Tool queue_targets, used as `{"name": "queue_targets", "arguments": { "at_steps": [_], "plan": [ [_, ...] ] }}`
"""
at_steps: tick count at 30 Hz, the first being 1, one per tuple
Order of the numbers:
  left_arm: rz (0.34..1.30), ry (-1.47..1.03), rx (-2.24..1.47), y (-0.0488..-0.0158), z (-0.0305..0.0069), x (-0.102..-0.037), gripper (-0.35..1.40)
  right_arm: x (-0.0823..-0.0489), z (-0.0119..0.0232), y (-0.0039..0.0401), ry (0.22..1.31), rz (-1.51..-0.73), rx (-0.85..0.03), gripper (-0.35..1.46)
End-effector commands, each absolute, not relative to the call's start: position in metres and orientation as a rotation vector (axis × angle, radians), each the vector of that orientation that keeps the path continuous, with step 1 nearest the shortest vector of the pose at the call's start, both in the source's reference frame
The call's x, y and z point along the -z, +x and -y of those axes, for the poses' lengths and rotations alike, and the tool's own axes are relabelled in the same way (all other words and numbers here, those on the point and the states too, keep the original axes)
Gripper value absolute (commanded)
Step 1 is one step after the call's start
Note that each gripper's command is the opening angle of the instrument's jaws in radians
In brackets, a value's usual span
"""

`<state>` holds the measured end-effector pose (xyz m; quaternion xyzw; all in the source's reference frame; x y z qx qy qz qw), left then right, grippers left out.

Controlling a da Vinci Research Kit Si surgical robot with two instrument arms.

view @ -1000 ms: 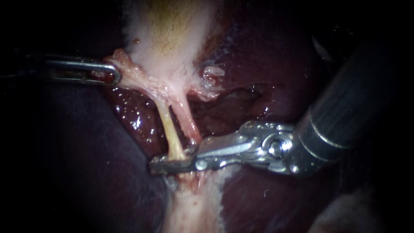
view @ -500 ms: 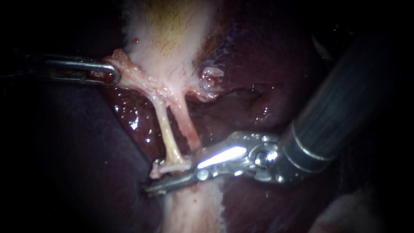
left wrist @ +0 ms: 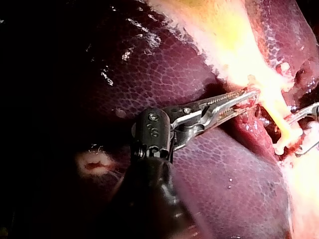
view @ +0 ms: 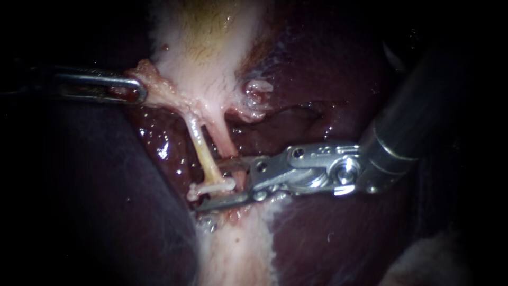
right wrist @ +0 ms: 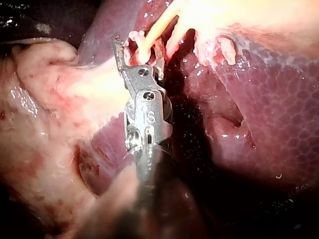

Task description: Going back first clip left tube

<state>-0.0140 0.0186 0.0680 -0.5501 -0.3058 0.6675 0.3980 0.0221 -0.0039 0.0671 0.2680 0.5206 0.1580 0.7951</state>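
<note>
Left tool [view: 138, 91] upper left, jaws clamped on gallbladder [view: 206, 58] edge. Right tool [view: 210, 185] jaws apart, straddling clip [view: 225, 184] on left tube [view: 200, 148], lower centre.

1. Crowded the left tube [view: 203, 153]: right tube [view: 226, 140] just beside, clip [view: 225, 184] across its lower end;
2. Had open room over liver [view: 323, 238] beside right instrument [view: 210, 185];
3. Blocked upper left: left instrument [view: 140, 91] clamped onto gallbladder [view: 206, 58].

Surgical bench: right instrument [view: 208, 184] over exposed liver [view: 328, 238], gallbladder [view: 206, 42]
</note>
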Motion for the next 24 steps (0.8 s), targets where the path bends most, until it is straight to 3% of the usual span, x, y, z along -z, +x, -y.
{"name": "queue_targets", "arguments": {
  "at_steps": [1,15,24],
  "plan": [
    [0.774,-1.393,-1.69,-0.014,-0.0186,-0.068,-0.35,-0.0672,0.004,0.022,0.568,-1.123,-0.327,0.5],
    [0.775,-1.394,-1.691,-0.0138,-0.0185,-0.068,-0.35,-0.0661,0.004,0.0181,0.453,-1.168,-0.165,0.5],
    [0.776,-1.394,-1.691,-0.0137,-0.0185,-0.068,-0.35,-0.0637,0.0028,0.0131,0.383,-1.159,-0.178,0.5]
  ]
}}
